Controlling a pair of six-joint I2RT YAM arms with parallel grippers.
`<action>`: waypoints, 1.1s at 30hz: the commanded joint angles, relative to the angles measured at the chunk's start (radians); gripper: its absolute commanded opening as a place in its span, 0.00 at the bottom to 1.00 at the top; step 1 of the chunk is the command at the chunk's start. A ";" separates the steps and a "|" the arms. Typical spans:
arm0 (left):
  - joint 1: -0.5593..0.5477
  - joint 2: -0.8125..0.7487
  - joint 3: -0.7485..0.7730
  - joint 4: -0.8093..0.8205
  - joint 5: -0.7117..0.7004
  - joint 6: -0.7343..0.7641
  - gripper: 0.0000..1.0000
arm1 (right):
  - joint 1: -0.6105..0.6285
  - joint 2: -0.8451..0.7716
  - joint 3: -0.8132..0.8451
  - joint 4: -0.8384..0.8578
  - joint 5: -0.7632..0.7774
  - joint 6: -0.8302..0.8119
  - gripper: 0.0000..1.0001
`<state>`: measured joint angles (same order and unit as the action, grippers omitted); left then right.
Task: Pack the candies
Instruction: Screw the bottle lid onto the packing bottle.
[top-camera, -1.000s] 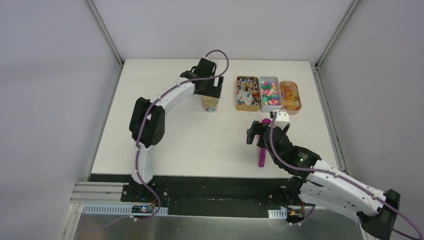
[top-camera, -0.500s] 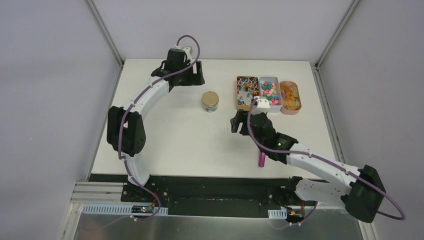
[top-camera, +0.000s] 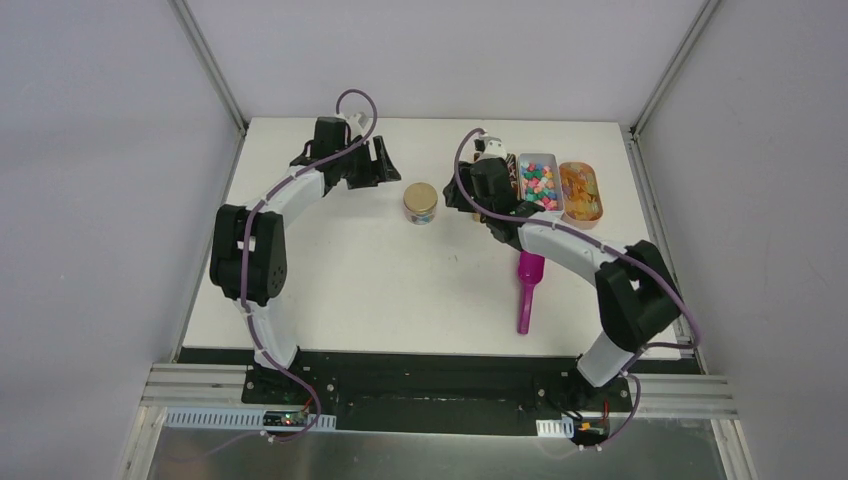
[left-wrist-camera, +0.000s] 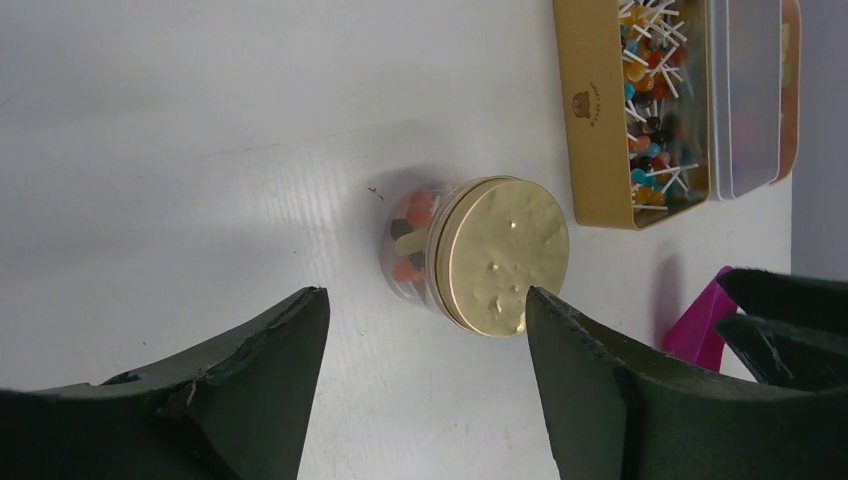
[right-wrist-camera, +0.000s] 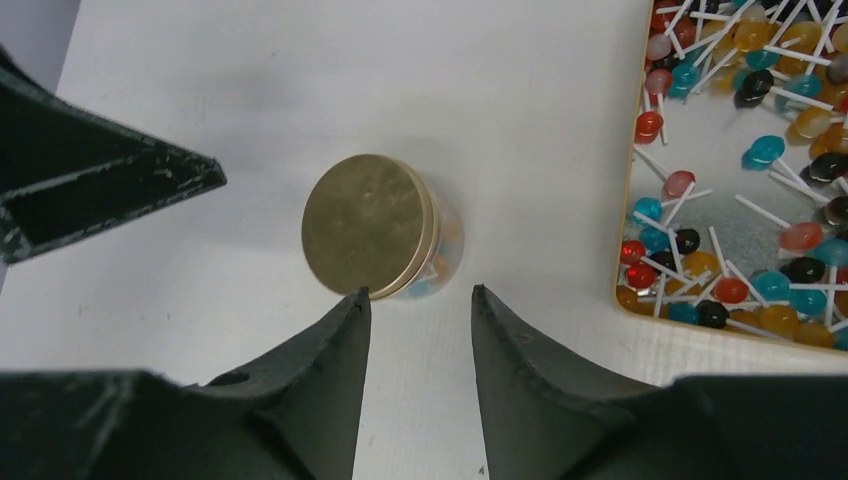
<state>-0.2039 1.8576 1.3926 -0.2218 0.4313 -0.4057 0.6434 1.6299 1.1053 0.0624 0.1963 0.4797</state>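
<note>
The left gripper (top-camera: 384, 166) pulled back off the jar (top-camera: 421, 203), now left of it. The right gripper (top-camera: 461, 196) left the scoop (top-camera: 526, 290) and swung up beside the jar.

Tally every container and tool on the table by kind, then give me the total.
Trays: 3 (gold tray, silver tray, orange tray)
Lidded jar: 1
Magenta scoop: 1
Total: 5
</note>
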 joint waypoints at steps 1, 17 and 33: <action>-0.011 0.017 -0.029 0.141 0.077 -0.017 0.73 | -0.044 0.084 0.107 0.043 -0.028 -0.008 0.43; -0.012 0.148 -0.010 0.188 0.185 -0.058 0.63 | -0.091 0.312 0.279 0.019 -0.028 -0.008 0.43; -0.013 0.153 -0.022 0.188 0.178 -0.049 0.59 | -0.106 0.374 0.337 0.021 -0.441 0.045 0.12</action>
<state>-0.2100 2.0121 1.3735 -0.0776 0.5869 -0.4583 0.5476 2.0098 1.3930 0.0475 0.1707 0.4793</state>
